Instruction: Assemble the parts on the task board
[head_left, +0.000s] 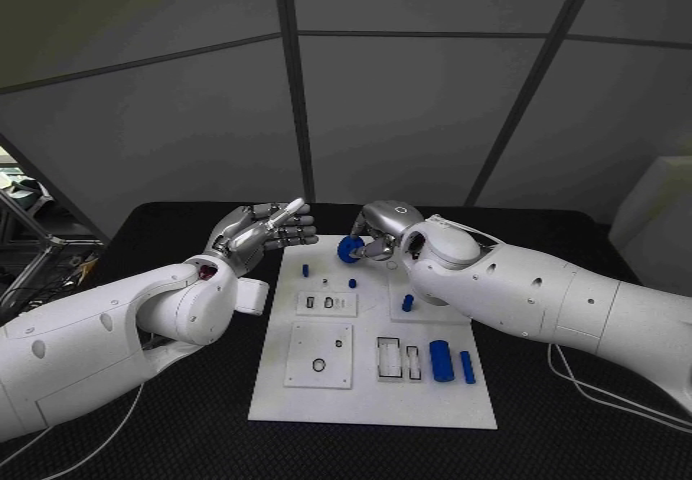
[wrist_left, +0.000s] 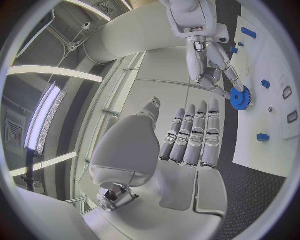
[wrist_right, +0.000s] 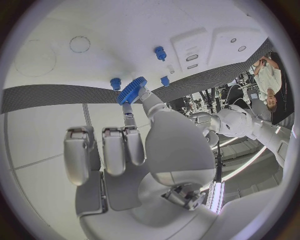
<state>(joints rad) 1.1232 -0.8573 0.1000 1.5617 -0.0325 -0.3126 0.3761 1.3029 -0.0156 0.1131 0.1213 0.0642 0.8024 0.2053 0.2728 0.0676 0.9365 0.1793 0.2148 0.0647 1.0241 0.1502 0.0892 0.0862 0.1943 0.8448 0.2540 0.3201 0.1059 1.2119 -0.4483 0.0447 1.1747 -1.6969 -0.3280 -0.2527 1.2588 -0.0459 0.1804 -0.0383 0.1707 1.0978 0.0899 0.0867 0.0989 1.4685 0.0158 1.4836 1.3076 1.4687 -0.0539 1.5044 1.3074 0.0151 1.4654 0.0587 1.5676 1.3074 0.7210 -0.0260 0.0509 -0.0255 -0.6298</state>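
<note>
Here, right hand (head_left: 378, 236): pinching the small blue toothed gear (head_left: 349, 250) above the board's far edge.
Left hand (head_left: 264, 229): raised beside the board, fingers spread, holding nothing.
White flat task board (head_left: 368, 400): blue pegs (head_left: 441, 361) lying near rectangular slots.

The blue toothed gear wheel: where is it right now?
The blue toothed gear wheel is pinched in the right hand, above the white task board's far edge in the head view.

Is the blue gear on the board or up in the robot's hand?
In the hand. The right hand pinches the blue gear between its fingers, above the task board's far end.
</note>
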